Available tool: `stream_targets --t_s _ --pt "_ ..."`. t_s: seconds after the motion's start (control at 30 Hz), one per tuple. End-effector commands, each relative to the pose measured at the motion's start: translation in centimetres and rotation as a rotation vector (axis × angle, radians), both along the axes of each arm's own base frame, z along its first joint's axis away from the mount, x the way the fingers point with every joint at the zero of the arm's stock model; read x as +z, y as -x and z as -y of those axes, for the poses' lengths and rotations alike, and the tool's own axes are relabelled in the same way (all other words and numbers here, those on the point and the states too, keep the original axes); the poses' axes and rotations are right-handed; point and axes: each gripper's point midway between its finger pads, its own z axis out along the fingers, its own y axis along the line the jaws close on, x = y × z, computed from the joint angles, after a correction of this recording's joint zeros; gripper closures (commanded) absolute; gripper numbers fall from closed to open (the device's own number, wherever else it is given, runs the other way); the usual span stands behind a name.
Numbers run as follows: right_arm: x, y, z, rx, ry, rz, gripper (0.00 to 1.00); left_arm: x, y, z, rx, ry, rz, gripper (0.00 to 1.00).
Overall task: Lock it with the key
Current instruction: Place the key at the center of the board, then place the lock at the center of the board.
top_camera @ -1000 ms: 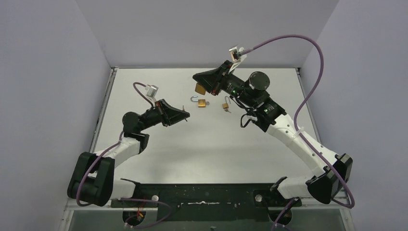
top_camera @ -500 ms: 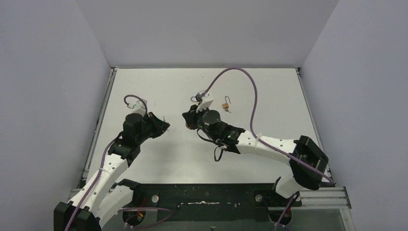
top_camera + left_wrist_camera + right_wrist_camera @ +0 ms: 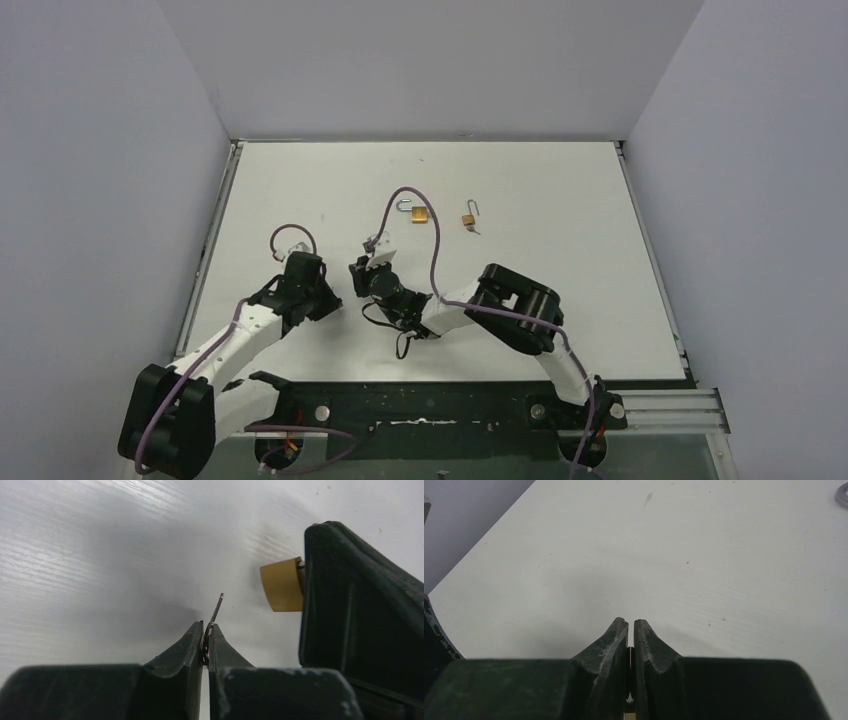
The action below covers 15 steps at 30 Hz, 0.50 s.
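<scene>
Left gripper (image 3: pixel 205 630) clenched on the key (image 3: pixel 217 607); right gripper (image 3: pixel 630 622) grasping a brass padlock (image 3: pixel 281 586) beside it; 2 other locks (image 3: pixel 420 213) (image 3: pixel 468 219) upper centre.

No text, label, brand, number or sign can be read in any view. The open padlock (image 3: pixel 420 213) and the smaller padlock (image 3: pixel 468 220) on the table (image 3: pixel 560 280) are too small to show any stamp. The brass lock (image 3: pixel 281 586), seen close, shows only a plain side.
</scene>
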Motion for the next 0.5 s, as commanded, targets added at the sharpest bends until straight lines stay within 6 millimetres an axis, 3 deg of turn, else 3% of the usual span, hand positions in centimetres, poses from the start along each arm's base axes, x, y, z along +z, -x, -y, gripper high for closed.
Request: stream_targets --t_s 0.0,0.23,0.47 --pt "6.1 -1.7 -1.6 -0.104 -0.323 0.171 1.00 -0.1 -1.9 -0.1 0.034 0.005 0.035 1.00" --pt "4.3 -2.5 -2.4 -0.145 -0.341 0.179 1.00 -1.6 -4.1 -1.4 0.052 0.035 -0.014 1.00" --pt "3.2 -2.9 -3.3 -0.141 -0.330 0.175 1.00 -2.4 -5.7 -0.8 0.009 0.090 -0.031 1.00"
